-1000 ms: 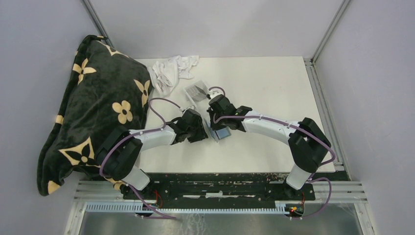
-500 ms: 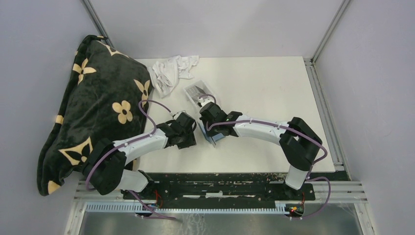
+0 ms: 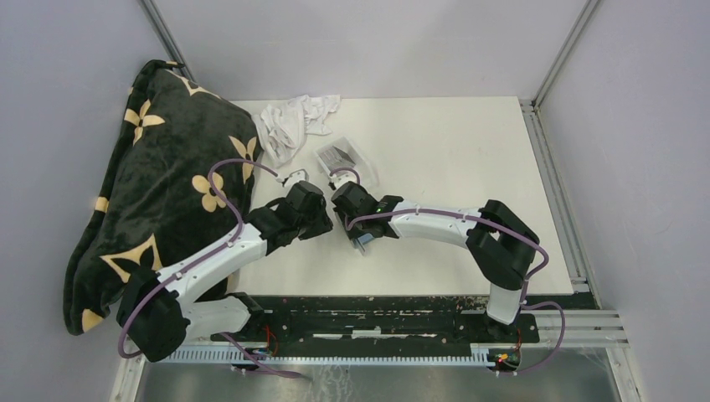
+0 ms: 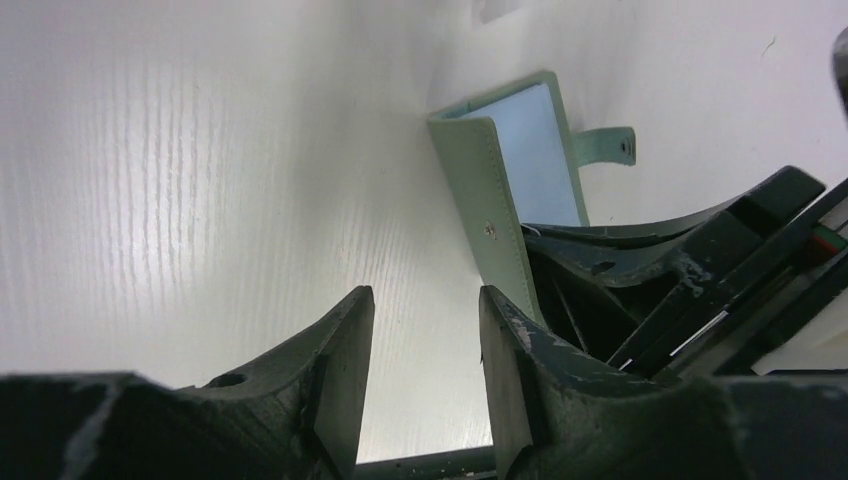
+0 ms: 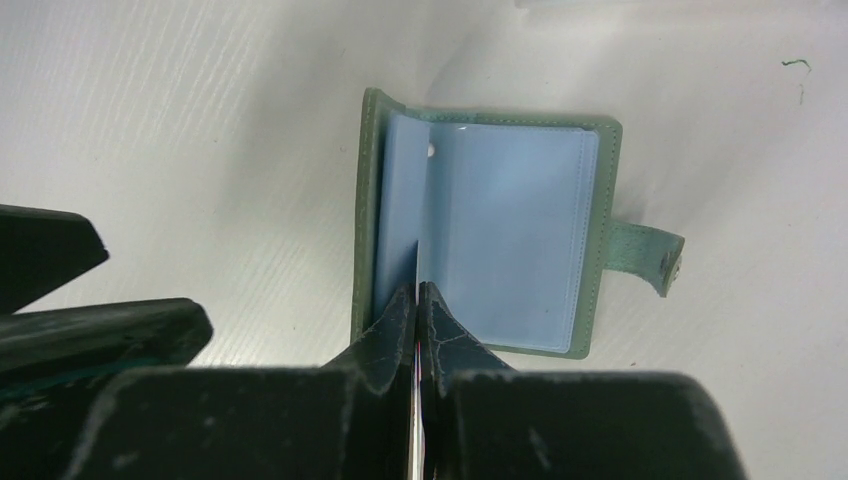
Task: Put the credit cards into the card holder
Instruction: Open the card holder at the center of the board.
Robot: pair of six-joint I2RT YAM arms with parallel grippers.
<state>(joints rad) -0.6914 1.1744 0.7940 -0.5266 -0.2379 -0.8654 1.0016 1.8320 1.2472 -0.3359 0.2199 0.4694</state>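
1. The right gripper (image 5: 417,293) is pinched shut on a thin card (image 5: 416,262). We see the card only edge-on, so its face is hidden.
2. The card holder (image 5: 510,240) lies open on the table (image 5: 150,120), blue inside up, at those fingertips. From above, the gripper hides most of it.
3. The left gripper (image 4: 422,300) stands partly open and grips nothing, beside the holder.
4. We cannot make out what is in the clear tray (image 3: 339,157).

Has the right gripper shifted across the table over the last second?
Yes. In the top view the right gripper has slid left, ending more directly below the clear plastic tray than before.
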